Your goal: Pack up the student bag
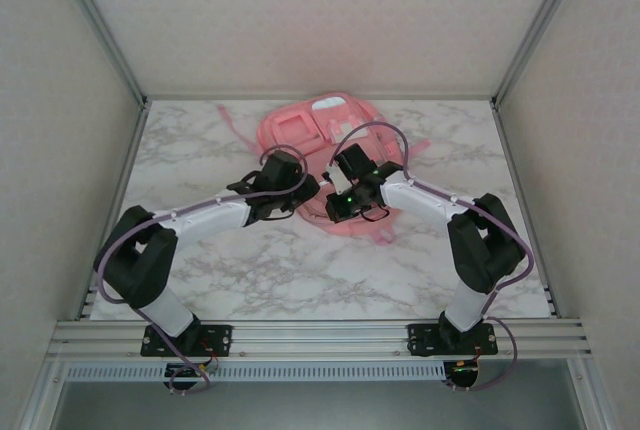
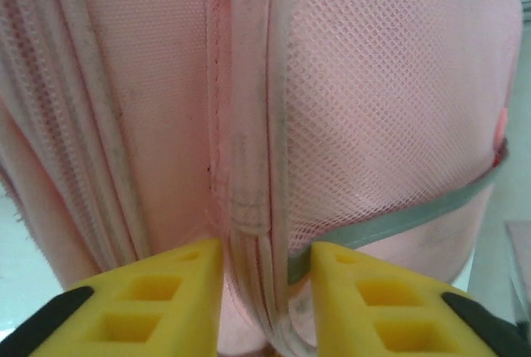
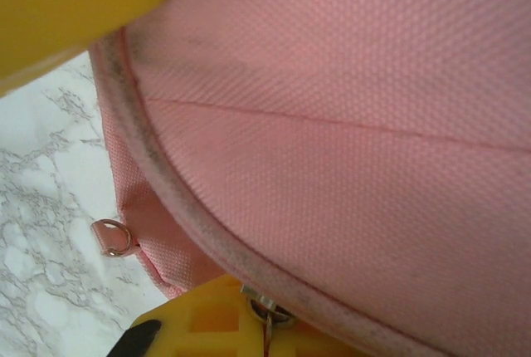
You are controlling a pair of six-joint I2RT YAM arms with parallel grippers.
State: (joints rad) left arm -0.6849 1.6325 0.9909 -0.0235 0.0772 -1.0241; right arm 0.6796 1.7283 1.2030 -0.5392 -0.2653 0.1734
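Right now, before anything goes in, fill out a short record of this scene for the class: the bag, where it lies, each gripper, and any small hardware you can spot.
Bag: pink student bag, lying on the marble table, toward the far side
Left gripper: yellow fingers closed on a raised seam fold of the bag
Right gripper: at the bag's near edge, fabric between its fingers, grip unclear
Hardware: zipper pull beside the right gripper's lower finger; metal ring on a side tab
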